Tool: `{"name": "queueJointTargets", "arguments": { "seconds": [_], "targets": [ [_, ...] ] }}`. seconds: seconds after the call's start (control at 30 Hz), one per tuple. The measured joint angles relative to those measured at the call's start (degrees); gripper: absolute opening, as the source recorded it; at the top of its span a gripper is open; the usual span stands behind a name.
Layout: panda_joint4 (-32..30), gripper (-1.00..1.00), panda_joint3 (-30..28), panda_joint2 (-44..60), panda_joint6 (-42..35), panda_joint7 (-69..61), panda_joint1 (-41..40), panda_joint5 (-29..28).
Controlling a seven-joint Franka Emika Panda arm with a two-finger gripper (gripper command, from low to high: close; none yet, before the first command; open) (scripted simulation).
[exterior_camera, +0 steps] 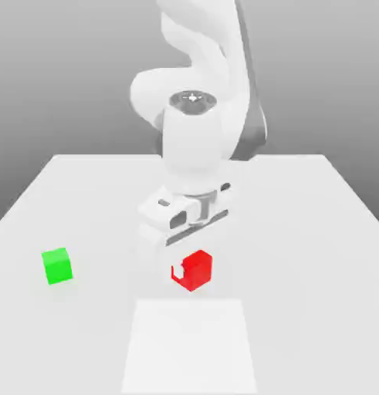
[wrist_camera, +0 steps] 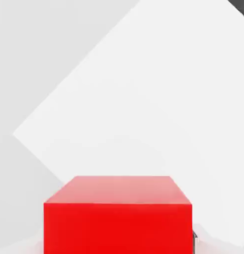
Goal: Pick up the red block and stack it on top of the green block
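The red block (exterior_camera: 195, 270) is a small bright cube near the middle of the white table (exterior_camera: 300, 231). My gripper (exterior_camera: 189, 271) comes down on it from above and is shut on it. One white fingertip (exterior_camera: 177, 272) shows against the cube's side toward the exterior view's left; the other is hidden behind the cube. In the hand view the red block (wrist_camera: 118, 218) sits close up between the jaws. The green block (exterior_camera: 57, 266) rests on the table well off to the exterior view's left, apart from the gripper. Whether the red block touches the table I cannot tell.
A brighter white rectangular patch (exterior_camera: 191, 347) lies on the table just in front of the red block, seen as a large pale square (wrist_camera: 158, 114) in the hand view. The arm's white body (exterior_camera: 194, 131) rises behind the gripper.
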Motion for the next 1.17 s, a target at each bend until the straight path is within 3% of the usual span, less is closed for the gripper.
{"name": "queueJointTargets", "arguments": {
  "seconds": [0.53,0.8,0.97,1.17],
  "targets": [
    [2.9,-1.00,-19.8,-4.2,-6.3,-6.6,-26.3,-9.5],
    [3.2,-1.00,-24.8,2.5,-1.0,-17.2,-19.5,5.0],
    [3.4,-1.00,-24.9,7.3,2.2,-24.0,-16.6,14.6],
    [3.7,-1.00,-24.3,12.1,6.3,-27.8,-16.0,20.1]
  ]
}}
